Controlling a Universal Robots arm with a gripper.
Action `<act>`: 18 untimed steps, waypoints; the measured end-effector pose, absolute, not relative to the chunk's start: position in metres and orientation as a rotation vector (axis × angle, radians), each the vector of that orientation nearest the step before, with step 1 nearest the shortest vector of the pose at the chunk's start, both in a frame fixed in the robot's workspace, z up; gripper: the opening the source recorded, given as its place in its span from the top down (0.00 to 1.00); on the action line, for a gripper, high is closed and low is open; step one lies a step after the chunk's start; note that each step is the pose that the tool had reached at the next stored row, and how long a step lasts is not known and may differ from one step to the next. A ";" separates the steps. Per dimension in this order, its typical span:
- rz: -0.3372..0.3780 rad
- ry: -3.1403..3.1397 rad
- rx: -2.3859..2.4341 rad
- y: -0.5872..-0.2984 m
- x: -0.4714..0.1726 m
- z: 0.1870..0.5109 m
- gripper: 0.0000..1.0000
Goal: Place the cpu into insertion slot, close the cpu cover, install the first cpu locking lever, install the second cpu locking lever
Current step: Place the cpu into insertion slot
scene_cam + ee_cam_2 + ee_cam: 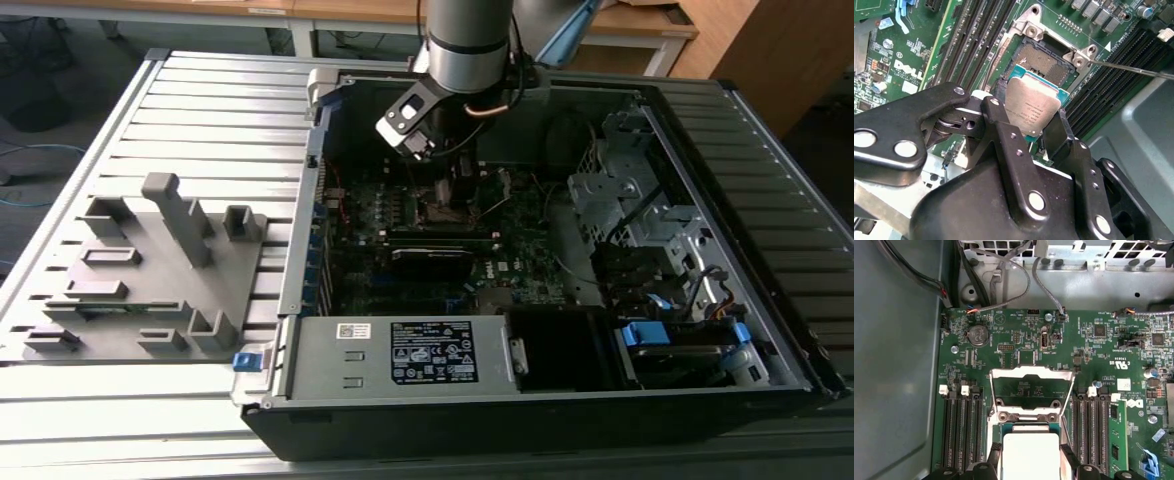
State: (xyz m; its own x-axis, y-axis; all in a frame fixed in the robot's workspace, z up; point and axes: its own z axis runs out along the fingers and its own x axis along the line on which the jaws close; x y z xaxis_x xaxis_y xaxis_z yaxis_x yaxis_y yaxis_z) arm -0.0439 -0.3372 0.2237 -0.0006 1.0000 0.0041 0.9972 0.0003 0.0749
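Observation:
My gripper [1030, 125] is shut on the cpu [1031, 107], a flat silvery chip with a green edge, held by its sides between two black fingers [999, 120]. The cpu hangs tilted just above the insertion slot [1046, 60], whose dark pin field lies uncovered inside its metal frame. In the first wrist view the cpu [1031, 455] sits in front of the cpu cover [1029, 371], which stands swung open beyond the slot. A thin wire locking lever [1134, 70] sticks out beside the slot. In the exterior view the gripper [447, 185] is low inside the computer case, over the motherboard.
Black memory slots [974, 40] run along both sides of the socket. The open case [534, 420] holds a power supply [400, 350] at the front and a drive cage [627, 200] on the exterior view's right. A grey parts fixture [147, 270] lies on the slatted table.

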 end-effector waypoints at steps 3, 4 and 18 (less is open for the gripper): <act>0.086 2.186 2.184 -0.337 -0.046 0.223 0.46; 0.086 2.186 2.184 -0.337 -0.046 0.222 0.46; 0.085 2.182 2.188 -0.337 -0.050 0.213 0.46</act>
State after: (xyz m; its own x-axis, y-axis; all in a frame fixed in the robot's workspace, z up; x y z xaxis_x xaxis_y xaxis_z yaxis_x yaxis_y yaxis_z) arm -0.0498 -0.3373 0.2135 0.0026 1.0000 0.0031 0.9972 -0.0028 0.0748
